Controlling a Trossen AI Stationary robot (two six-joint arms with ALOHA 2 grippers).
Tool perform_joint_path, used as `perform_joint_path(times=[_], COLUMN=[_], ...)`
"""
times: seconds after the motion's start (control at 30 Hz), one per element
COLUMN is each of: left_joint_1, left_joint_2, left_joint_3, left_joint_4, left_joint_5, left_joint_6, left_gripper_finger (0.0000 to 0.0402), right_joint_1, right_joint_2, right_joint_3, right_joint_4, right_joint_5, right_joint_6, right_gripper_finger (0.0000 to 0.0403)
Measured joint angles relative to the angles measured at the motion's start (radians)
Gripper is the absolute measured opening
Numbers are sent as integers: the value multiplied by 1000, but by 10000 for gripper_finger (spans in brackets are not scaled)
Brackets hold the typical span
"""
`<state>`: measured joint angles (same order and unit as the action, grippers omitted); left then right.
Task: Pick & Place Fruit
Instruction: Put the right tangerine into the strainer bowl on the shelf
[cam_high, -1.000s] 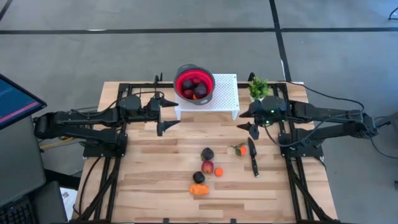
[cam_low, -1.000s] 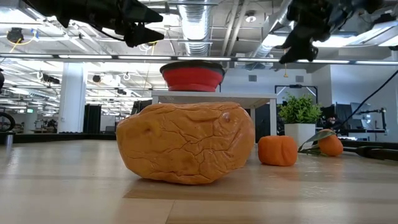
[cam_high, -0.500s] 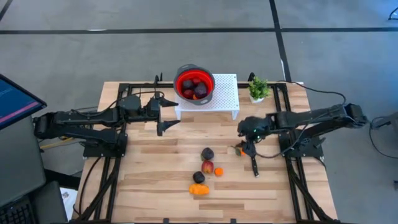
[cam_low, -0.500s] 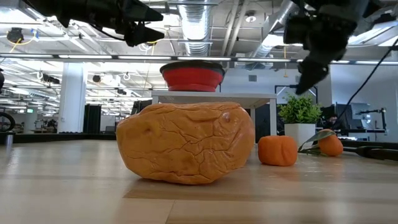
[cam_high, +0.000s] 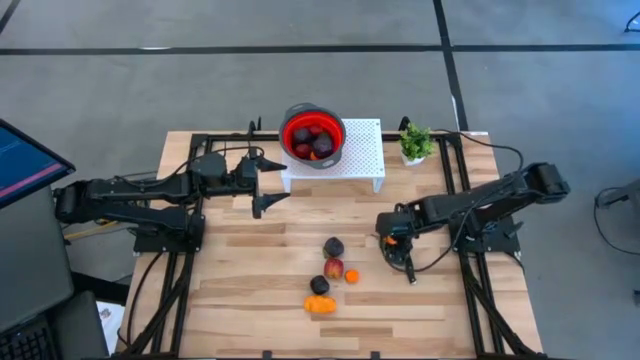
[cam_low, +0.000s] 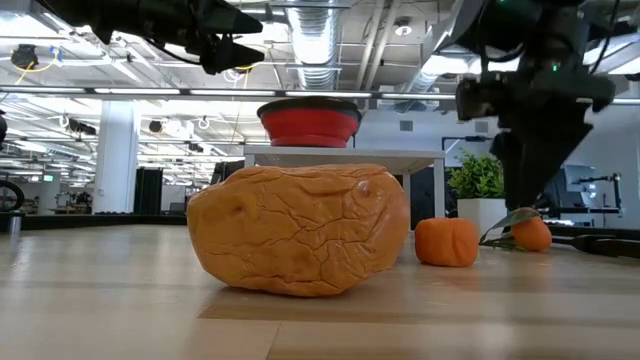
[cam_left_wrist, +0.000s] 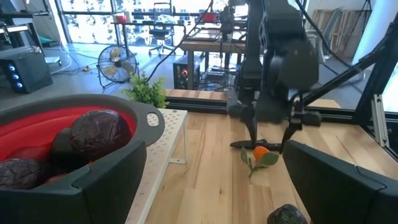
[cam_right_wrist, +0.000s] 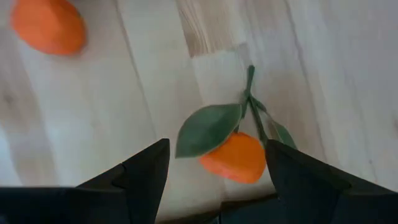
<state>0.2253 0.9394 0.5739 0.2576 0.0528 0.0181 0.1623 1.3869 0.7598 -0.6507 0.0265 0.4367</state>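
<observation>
two black jointed arms (cam_high: 130, 195) trailing black cables.

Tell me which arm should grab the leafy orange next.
Right. The right claw hangs open directly over the leafy orange, its fingers either side of it. The left claw sits open far off, beside the red bowl.

1. Legible text, labels, brands, numbers, signs — none in any view.
2. Monitor (cam_high: 25, 160) at the table's left edge — coloured bands on its screen only; any characters on it are too small to read.
</observation>
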Motion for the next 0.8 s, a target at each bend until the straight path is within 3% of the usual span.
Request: perform_joint_path(times=[0.43,0.67,0.8], left_joint_1=[0,0,0], left_joint_2=[0,0,0], left_joint_3=[0,0,0], left_joint_4=[9,15,16], left_joint_5=[0,0,0], left_joint_6=[0,0,0], left_gripper_finger=[374,374,374], right_joint_1=[-1,-10,-20], right_joint_2=[178,201,184], right_joint_3=[0,3,-1], right_joint_4=[12,22,32], right_joint_5=[34,35,33], right_joint_6=[-5,-21,-25], right_gripper_finger=[260,255,230])
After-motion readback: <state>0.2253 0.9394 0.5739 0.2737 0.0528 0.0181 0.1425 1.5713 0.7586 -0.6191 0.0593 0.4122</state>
